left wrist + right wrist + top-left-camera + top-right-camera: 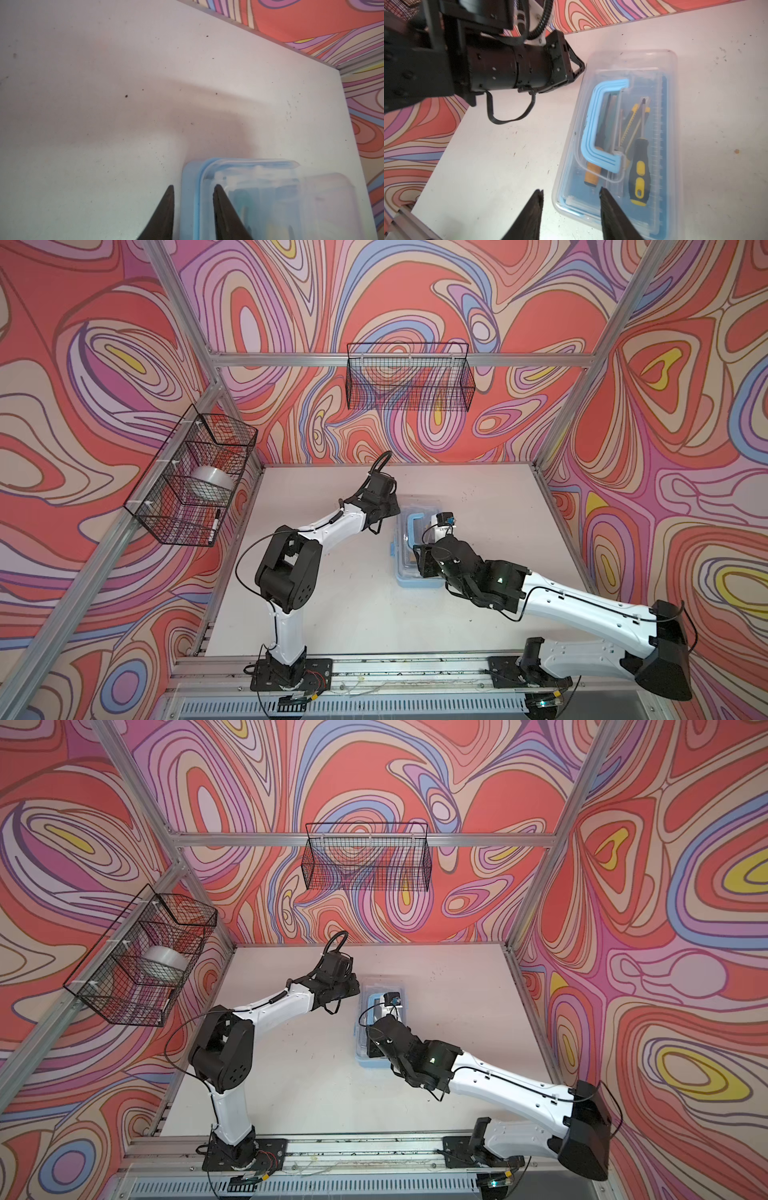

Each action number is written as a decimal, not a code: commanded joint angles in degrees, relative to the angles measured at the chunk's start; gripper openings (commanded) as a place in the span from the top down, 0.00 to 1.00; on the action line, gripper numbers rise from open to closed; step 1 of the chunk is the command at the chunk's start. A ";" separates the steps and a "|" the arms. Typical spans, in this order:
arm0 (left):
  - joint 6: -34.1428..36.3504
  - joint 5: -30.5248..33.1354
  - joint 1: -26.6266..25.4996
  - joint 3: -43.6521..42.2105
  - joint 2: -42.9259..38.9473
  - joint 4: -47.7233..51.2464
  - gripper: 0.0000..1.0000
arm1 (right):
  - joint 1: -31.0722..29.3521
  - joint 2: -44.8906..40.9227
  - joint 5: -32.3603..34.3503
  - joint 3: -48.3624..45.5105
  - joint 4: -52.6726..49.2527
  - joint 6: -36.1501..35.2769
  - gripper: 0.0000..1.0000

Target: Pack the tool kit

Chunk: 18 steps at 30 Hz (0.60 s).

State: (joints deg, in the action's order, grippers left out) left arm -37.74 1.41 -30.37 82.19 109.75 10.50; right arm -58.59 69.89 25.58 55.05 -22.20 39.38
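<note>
The tool kit [405, 572] lies flat on the table [332, 593], a little toward 2 o'clock from the table's middle in both top views. Its long side runs from 12 to 6 o'clock. The clear lid [670, 83] is on. Through it show the blue handle [593, 128], a black-and-yellow screwdriver [638, 172], a utility knife [633, 120] and an orange stick [591, 175].

The left end effector [193, 186] is released. Its fingers stand apart on either side of the box rim at the box's 11 o'clock corner, one over the table and one over the lid. The right end effector [571, 190] is also released, and its fingers straddle the rim near the 7 o'clock corner. Neither one holds anything.

The packing looks nearly finished, so the risks lie in the closing and the pull-away:

- The lid appears to overhang the blue base at the far end. Whether it has clicked shut cannot be told. If it sits skewed, pressing on one corner could tip the opposite edge up.
- Each end effector has a finger inside the rim line. Lifting away at an angle could hook the lid edge and drag or pop it.
- The box is light plastic on a smooth table. A sideways nudge from either arm would slide or turn it.
- The two arms are close together along the box's 9 o'clock side, so crossing paths could bump them.
</note>
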 commanded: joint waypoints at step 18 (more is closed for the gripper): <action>9.22 1.00 -0.76 -27.27 -25.51 -7.34 0.32 | 5.70 1.66 -2.69 -2.45 4.48 -4.82 0.58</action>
State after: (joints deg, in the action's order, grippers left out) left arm -32.32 1.98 -30.57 58.33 86.72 4.82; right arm -54.63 72.12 23.00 52.71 -17.74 34.61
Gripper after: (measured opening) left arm 0.676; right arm 0.422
